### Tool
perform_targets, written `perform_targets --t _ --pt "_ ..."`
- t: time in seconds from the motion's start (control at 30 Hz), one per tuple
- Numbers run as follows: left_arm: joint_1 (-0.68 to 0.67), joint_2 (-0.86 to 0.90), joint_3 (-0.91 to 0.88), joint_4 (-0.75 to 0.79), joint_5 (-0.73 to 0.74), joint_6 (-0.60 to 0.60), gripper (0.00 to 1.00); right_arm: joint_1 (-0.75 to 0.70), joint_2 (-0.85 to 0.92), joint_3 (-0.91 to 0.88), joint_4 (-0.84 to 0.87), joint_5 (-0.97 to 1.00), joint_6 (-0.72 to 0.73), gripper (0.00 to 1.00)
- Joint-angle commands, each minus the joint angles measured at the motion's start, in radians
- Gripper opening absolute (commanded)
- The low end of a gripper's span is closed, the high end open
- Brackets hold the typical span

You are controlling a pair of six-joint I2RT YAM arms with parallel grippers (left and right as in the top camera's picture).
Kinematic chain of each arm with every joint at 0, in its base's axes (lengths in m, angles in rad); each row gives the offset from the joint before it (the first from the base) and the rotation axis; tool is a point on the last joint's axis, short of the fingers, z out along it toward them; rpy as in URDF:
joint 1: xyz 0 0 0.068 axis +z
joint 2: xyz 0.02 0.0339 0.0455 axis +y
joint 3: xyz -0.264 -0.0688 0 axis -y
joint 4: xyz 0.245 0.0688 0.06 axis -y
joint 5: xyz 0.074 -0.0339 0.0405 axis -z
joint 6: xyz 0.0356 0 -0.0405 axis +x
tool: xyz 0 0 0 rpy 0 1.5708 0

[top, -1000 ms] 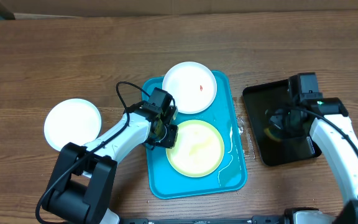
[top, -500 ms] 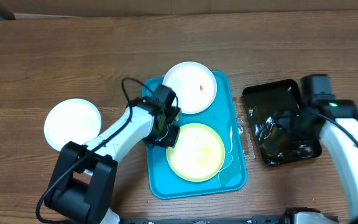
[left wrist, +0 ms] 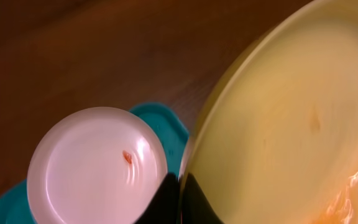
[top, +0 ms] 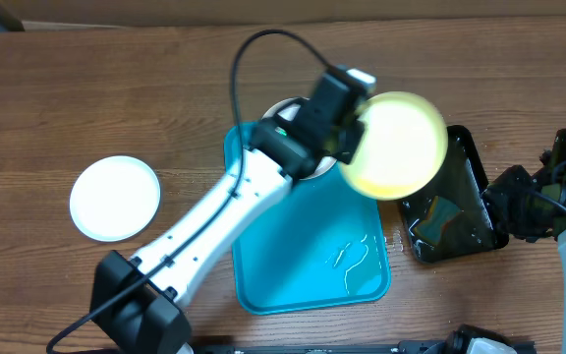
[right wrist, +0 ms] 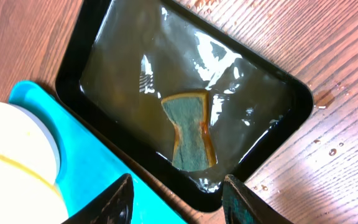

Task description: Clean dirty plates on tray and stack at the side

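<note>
Three plates on your screens: where is each one?

I have the pale yellow-green plate [top: 393, 145] in my left gripper [top: 345, 138]. It is held up off the cyan tray [top: 303, 265], over that tray's far right corner and the left end of the black tray [top: 465, 157]. The white plate with the red smear [left wrist: 98, 165] lies at the far end of the cyan tray, mostly hidden under my left arm [top: 224, 216] from overhead. The other white plate [top: 115, 198] sits on the wooden table [top: 86, 88], well to the left of the tray.

How do the jaws stand?

On the left wrist view they are clamped on the rim of the yellow-green plate, which runs down between the two fingers. I can make out faint orange marks [left wrist: 314, 118] on the plate's surface. My right gripper [right wrist: 179, 200] has its jaws apart with nothing between them, and from overhead it hangs at the right end of the black tray.

What is in that black tray?

I see water, and a green sponge [right wrist: 190, 130] with a tan edge lying flat near the middle. Wet streaks [top: 357, 258] shine on the near right part of the cyan tray. A few drops [right wrist: 334, 151] dot the table beside the black tray.
</note>
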Motion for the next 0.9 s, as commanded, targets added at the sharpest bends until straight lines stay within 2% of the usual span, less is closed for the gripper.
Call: perform_targets --t 0.0,0.17,0.27,0.37,0.6,0.87 --pt "-0.088 0.025 0.018 0.126 -0.264 0.019 0.04 -0.007 -0.006 0.015 -0.008 -0.023 -0.021 0.47" --pt "-0.201 0.074 0.018 0.336 -0.37 0.33 0.04 -0.007 -0.006 0.015 -0.022 -0.023 -0.024 0.47" --pt "-0.249 0.09 0.018 0.394 -0.517 0.434 0.04 -0.007 -0.006 0.015 -0.022 -0.023 -0.024 0.47" --pt "-0.272 0.092 0.018 0.403 -0.541 0.484 0.04 -0.007 -0.006 0.015 -0.022 -0.022 -0.024 0.47" --pt "-0.28 0.092 0.018 0.407 -0.541 0.503 0.04 -0.007 -0.006 0.015 -0.021 -0.022 -0.024 0.47" --pt "-0.293 0.092 0.018 0.452 -0.581 0.626 0.04 -0.007 -0.006 0.015 -0.017 -0.022 -0.024 0.47"
